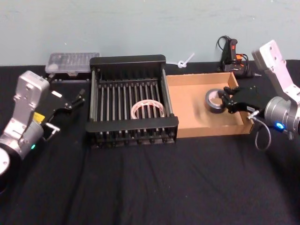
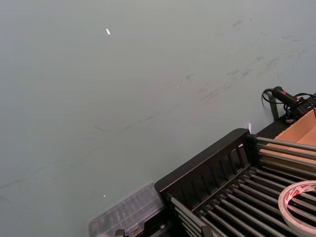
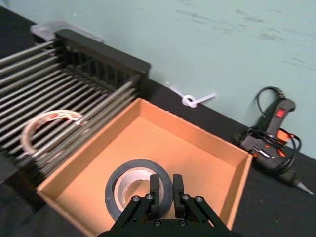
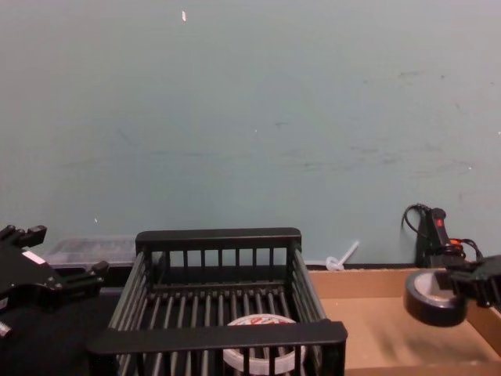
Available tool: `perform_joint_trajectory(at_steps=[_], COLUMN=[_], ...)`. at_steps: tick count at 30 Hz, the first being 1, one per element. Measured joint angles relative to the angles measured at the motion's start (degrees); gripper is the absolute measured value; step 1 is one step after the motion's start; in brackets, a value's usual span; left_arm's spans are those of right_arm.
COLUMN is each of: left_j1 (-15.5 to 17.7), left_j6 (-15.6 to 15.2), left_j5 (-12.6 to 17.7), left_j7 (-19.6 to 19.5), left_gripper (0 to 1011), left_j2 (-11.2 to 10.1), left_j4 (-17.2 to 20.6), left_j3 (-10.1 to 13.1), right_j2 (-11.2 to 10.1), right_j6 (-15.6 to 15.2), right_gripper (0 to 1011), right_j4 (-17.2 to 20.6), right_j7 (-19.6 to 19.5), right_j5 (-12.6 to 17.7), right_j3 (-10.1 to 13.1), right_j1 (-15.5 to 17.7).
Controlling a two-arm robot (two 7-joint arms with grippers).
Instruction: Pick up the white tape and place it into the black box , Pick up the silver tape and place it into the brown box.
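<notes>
I'm holding the silver tape (image 1: 215, 100) clamped in my right gripper (image 1: 228, 101) over the brown box (image 1: 193, 123); the chest view is showing the roll hanging clear of the floor, which the head view isn't telling me. The white tape (image 1: 147, 109) is lying flat in the black box (image 1: 132, 60). My left gripper (image 1: 77, 99) is idling with its fingers apart, left of the crate.

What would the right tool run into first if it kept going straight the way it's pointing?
The right tool is shut on the silver tape, held tilted above the brown box and pointing toward the black box. Going straight on, it would probably meet the brown box's floor first, though depth is unclear.
</notes>
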State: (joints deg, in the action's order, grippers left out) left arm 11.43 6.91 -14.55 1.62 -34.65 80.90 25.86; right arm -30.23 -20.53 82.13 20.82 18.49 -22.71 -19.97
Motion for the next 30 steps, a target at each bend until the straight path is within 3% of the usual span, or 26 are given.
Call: perform_joint_trajectory(at_steps=[9, 24, 30], left_j1=[0.0, 0.0, 0.0], left_j6=[0.0, 0.0, 0.0], left_j5=[0.0, 0.0, 0.0], left_j7=[0.0, 0.0, 0.0], left_gripper=[1001, 1001, 1001], left_j2=[0.0, 0.0, 0.0], left_j4=[0.0, 0.0, 0.0], left_j3=[0.0, 0.0, 0.0], right_j2=[2.1, 1.9, 1.9], right_j6=[0.4, 0.4, 0.4], right_gripper=[159, 161, 326], right_j4=[-3.2, -3.1, -3.0], right_j7=[-0.1, -0.1, -0.1], right_j5=[-1.3, -1.2, -1.2], right_j3=[0.7, 0.6, 0.6], right_j1=[-1.7, -1.7, -1.6])
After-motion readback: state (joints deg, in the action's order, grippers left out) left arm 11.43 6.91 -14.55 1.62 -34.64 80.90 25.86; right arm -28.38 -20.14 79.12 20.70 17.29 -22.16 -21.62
